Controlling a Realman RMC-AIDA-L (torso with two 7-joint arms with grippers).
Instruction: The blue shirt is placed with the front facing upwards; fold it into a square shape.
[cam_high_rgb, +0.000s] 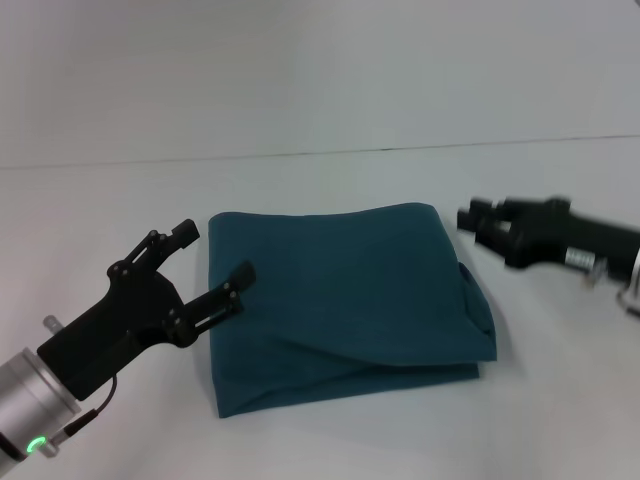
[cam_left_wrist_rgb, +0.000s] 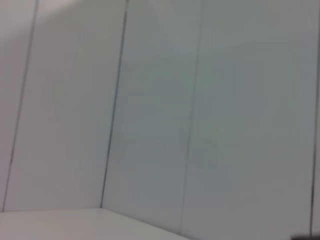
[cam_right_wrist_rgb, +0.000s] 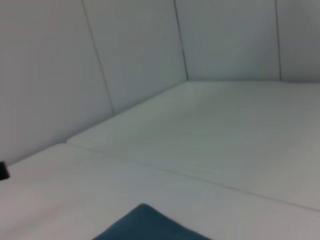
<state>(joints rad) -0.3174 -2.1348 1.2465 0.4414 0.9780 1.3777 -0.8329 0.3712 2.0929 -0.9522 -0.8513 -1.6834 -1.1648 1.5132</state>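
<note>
A dark teal-blue cotton shirt (cam_high_rgb: 340, 305) is lying on a white table (cam_high_rgb: 330, 180), already folded into a roughly square bundle, plain fabric facing up with no print showing. It is sitting in the middle of the table, between the two arms.

The left gripper (cam_high_rgb: 212, 270), black with thin fingers, is hovering at the shirt's left edge. Its fingers are spreading wide apart and gripping nothing; the nearer fingertip is sitting over the cloth's left border. The right gripper (cam_high_rgb: 478, 222), also black, is hanging just beside the shirt's far right corner; whether it is open or closed cannot be told, and it appears to be holding nothing.

The folding looks close to done, so the step in hand seems to be finishing and tidying. Doing it well likely means lowering the right gripper onto the cloth's right side without snagging an edge, since any drag would be pulling the layers out of line.

The bundle is looking slightly uneven: its far edge is straight, a lower layer is peeking out along the near edge, and the right side is bulging in a soft rounded fold.
</note>
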